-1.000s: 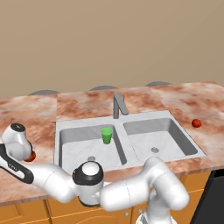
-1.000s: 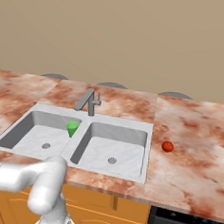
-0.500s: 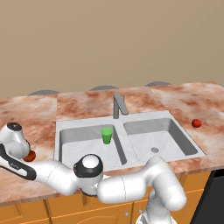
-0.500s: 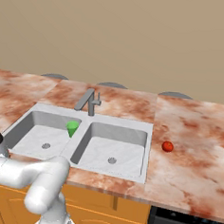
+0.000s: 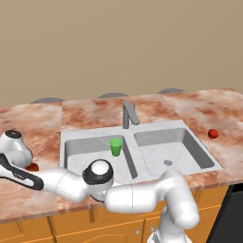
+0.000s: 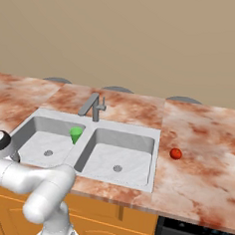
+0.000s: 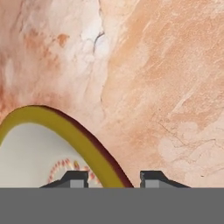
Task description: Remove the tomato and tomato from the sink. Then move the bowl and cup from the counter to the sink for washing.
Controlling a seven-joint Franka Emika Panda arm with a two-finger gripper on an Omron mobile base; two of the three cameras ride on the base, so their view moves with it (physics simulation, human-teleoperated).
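Nearly done: your bowl [image 7: 52, 153] remains.
Tomatoes out, cup [image 5: 116, 146] sunk; pincer [image 7: 113, 179] straddles the bowl's rim, grip uncertain.

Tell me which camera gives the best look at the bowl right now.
The hand view: the bowl sits close up, its yellow rim running between the two fingertips of the tool, with the marbled counter behind. In the left base view, just a tomato peeks out beside the wrist.

bowl [image 7: 65, 148] cropped, perhaps half hidden
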